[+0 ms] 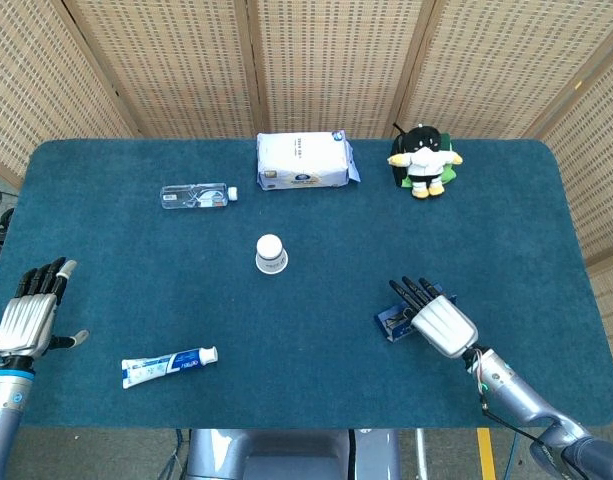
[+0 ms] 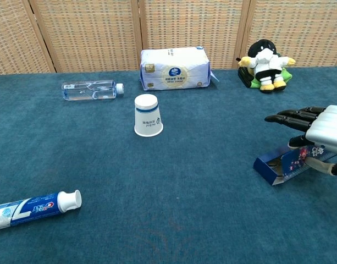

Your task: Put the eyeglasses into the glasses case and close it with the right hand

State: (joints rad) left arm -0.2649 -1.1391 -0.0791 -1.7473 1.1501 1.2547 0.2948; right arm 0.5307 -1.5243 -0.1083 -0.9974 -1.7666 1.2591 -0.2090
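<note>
The blue glasses case (image 1: 392,321) (image 2: 279,165) lies open on the table's near right, tilted, with its right end under my right hand (image 1: 441,322) (image 2: 321,125). Dark eyeglasses (image 1: 397,318) show dimly inside it. The hand's fingers stretch flat above the case while the thumb reaches down onto its rim, so the case is held from the right. How much of the case the palm hides I cannot tell. My left hand (image 1: 26,310) hovers open at the table's left edge, holding nothing, and shows only in the head view.
An upturned paper cup (image 1: 270,252) (image 2: 147,114) stands mid-table. A water bottle (image 1: 196,195), a tissue pack (image 1: 304,161) and a plush toy (image 1: 423,160) line the far side. A toothpaste tube (image 1: 169,366) lies near the front left.
</note>
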